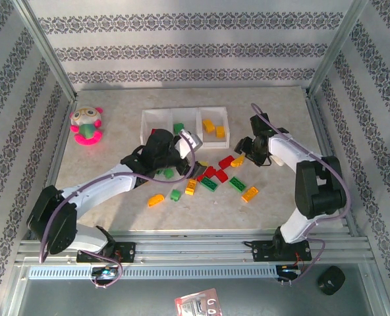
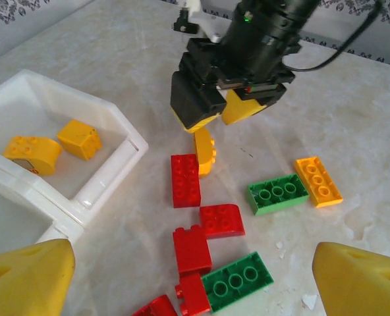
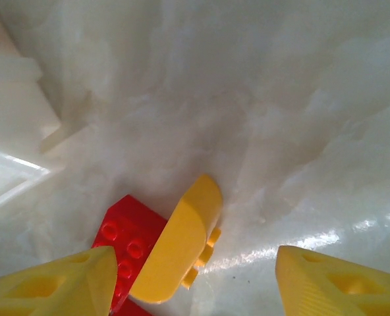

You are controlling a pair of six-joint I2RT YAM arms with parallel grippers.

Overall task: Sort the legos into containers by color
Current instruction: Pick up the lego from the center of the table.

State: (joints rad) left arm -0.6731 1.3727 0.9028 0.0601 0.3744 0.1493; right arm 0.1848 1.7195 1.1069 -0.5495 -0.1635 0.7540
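Note:
The legos lie loose in front of the white three-compartment containers tray [image 1: 157, 115]. My right gripper [image 3: 195, 289] is open and straddles a yellow curved brick [image 3: 182, 243] that leans on its side against a red brick [image 3: 129, 240]; its left finger is close, its right finger well apart. The left wrist view shows that gripper [image 2: 211, 122] just above the same yellow brick [image 2: 205, 153]. My left gripper [image 2: 194, 283] is open and high over a cluster of red bricks [image 2: 192, 249] and a green brick [image 2: 238, 280]. The tray's right compartment holds two yellow bricks [image 1: 208, 125], the middle one a green brick [image 1: 178, 128].
A pink-and-green plush toy [image 1: 86, 125] sits at the far left. More bricks are scattered nearer the arms: yellow [image 1: 155, 200], green [image 1: 176, 195], green [image 1: 237, 184] and orange [image 1: 250, 193]. The tray's corner [image 2: 119, 128] stands close to the left of the red bricks.

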